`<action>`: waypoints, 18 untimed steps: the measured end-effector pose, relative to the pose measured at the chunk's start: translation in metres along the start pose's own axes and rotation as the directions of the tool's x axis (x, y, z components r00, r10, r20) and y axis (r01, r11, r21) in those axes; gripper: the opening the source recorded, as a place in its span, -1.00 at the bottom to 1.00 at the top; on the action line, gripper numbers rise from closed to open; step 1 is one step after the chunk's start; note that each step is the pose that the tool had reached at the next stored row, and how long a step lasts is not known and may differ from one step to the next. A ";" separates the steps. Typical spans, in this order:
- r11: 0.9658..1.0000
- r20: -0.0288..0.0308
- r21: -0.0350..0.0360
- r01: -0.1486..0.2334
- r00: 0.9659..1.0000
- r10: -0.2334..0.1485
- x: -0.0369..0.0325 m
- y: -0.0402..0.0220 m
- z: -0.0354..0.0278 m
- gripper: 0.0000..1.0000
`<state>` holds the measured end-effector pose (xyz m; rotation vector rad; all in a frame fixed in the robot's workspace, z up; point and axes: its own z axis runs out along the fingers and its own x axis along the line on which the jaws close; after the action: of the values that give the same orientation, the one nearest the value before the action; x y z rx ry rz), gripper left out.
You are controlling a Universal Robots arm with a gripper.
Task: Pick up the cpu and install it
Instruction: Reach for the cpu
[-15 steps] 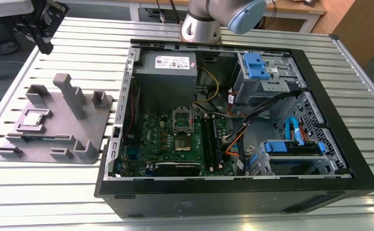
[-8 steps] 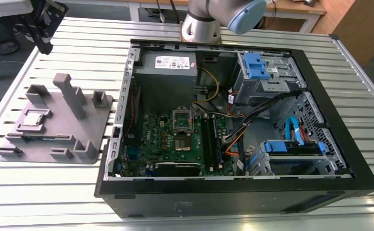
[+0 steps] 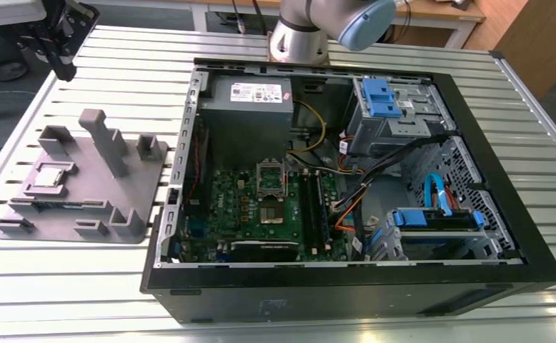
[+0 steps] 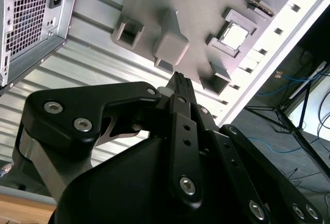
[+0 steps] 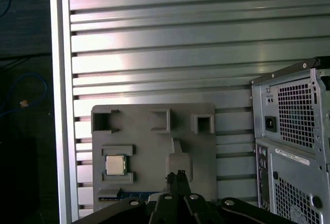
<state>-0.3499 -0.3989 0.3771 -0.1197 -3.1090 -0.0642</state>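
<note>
Up at the exterior view's left corner, we see the arm cut off by the frame. Gripper fingers are pressed together, holding nothing, hanging above the grey holder. Cpu sits in a holder recess, untouched, near the table edge. Open case stands beside the holder, not touching it.

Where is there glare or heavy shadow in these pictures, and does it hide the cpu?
Exterior view: even light, the cpu sits plain in its grey holder. First wrist view: bright sheen across the table slats, cpu gleaming but clear. Second wrist view: table edge washed out, end effector dark in front, cpu unhidden.
</note>
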 end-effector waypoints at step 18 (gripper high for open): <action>1.000 0.001 0.000 0.000 1.000 0.000 0.0265 -0.0022 0.0053 -0.79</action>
<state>-0.3767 -0.3989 0.3725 -0.1197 -3.1100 -0.0643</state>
